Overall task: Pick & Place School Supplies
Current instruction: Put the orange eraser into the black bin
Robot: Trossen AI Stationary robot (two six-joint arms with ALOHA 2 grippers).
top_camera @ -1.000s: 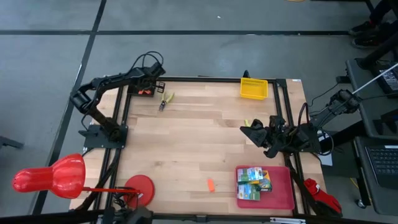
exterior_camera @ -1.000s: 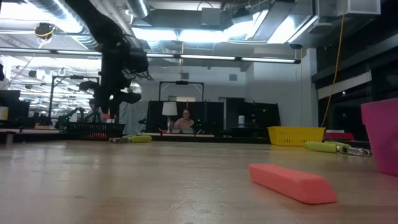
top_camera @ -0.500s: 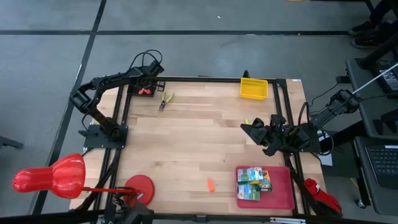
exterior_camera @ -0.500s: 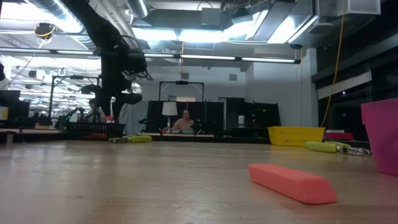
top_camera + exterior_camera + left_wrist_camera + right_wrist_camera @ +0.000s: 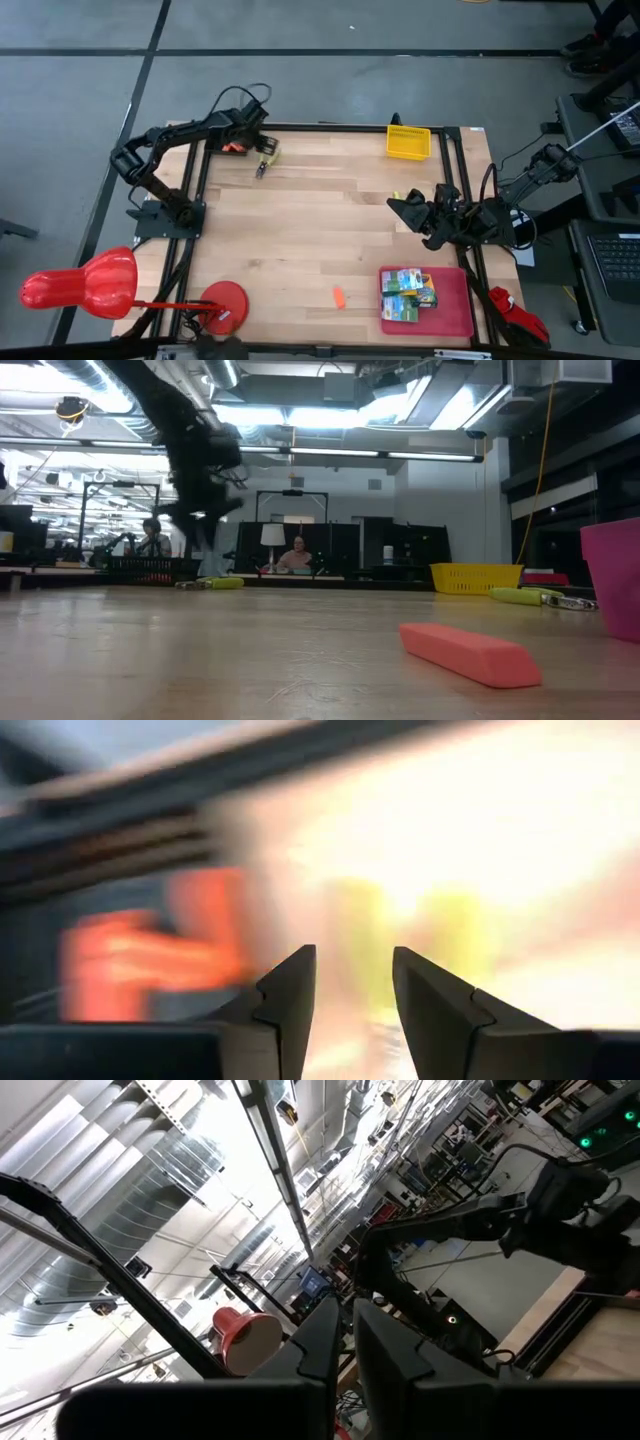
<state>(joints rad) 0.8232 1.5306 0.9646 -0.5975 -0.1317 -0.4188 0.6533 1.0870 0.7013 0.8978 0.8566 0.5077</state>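
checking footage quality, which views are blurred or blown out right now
Left wrist view: heavy motion smear, with orange and yellow streaks and glare beyond the open left gripper. Low view: the left arm is smeared. High view: sharp and evenly lit. Right wrist view: bright ceiling lights.

The crayon boxes [image 5: 408, 295] lie flat together on the red tray [image 5: 455, 320]. One orange stub [image 5: 339, 297] lies just beside it. A yellow-handled tool [image 5: 265, 160] lies at the far left.

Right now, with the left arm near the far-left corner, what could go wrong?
1. The left gripper, jaws apart and empty, sits right beside the pliers; it may knock them aside instead of gripping them.
2. The left wrist view is smeared, so aiming by it is unreliable.
3. The orange stub lies loose, far from both grippers.
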